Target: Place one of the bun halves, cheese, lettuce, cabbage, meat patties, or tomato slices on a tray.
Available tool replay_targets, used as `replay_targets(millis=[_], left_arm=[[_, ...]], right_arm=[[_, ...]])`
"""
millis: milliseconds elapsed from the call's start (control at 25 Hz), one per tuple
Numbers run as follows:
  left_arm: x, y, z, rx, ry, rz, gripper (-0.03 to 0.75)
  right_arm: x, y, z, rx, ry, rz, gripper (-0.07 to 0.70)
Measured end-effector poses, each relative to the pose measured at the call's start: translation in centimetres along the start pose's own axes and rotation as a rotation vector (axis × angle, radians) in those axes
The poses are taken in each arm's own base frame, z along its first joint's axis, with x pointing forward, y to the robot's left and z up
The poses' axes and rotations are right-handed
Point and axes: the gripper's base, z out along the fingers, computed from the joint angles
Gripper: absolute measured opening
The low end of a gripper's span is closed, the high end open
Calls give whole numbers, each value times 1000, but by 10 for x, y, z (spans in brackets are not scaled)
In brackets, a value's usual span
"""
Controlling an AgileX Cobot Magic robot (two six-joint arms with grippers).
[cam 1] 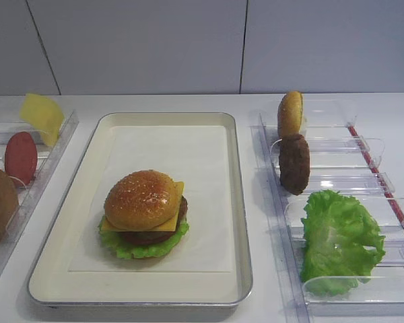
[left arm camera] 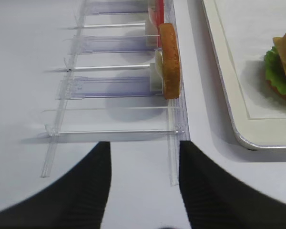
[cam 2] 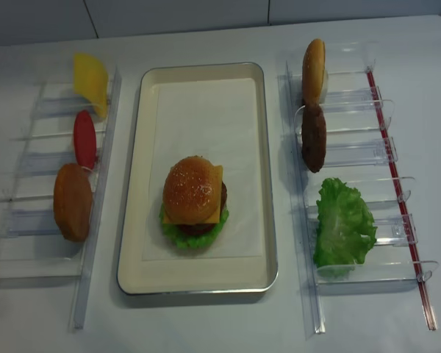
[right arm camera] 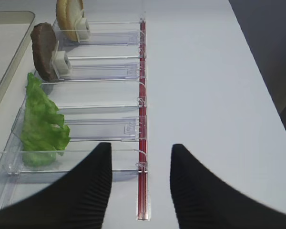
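Left rack point(cam 2: 29, 220): we note a cheese slice point(cam 2: 90, 82) at the far end, a tomato slice point(cam 2: 84, 138) next, and a bun half point(cam 2: 73, 201) nearest, all standing on edge in their slots.

Centre: tray point(cam 2: 132, 220) holds a stacked burger on the white paper, i.e. lettuce at the base, patty, cheese, and the sesame bun top point(cam 2: 193, 188) on top. The stack looks complete and sits toward the near half of the tray, slightly tilted, cheese corner poking out on the right side.

Right rack point(cam 2: 353, 276): second bun half point(cam 2: 314, 70), a spare meat patty point(cam 2: 314, 137), and a spare lettuce leaf point(cam 2: 343, 225), well apart from the tray.

Step in hand, in our judgement: placement appears done; arms are back clear. If another item goes on, approach from straight above, release low, and avoid nudging the tilted stack.

Left end effector point(left arm camera: 144, 183): fingers apart at a moderate gap, nothing between them, hovering over the near end of the left rack; no contact seen. Right end effector point(right arm camera: 140, 186): likewise moderately open, empty, over the near end of the right rack beside the red strip point(right arm camera: 142, 143). Only a dark tip of the left one shows in the overhead views.
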Motion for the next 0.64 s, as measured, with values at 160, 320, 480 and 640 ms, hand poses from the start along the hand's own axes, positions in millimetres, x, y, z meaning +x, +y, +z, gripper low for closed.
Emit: replay_targets(millis=[160,320,480,640], left_arm=[[0,0,0,0,0,0,336],[0,0,0,0,0,0,336],[0,0,0,0,0,0,336],[0,0,0,0,0,0,336]], right_arm=[[0,0,0,-2,0,3,321],[0,0,0,-2,0,3,321],[0,0,0,-2,0,3,321],[0,0,0,-2,0,3,321]])
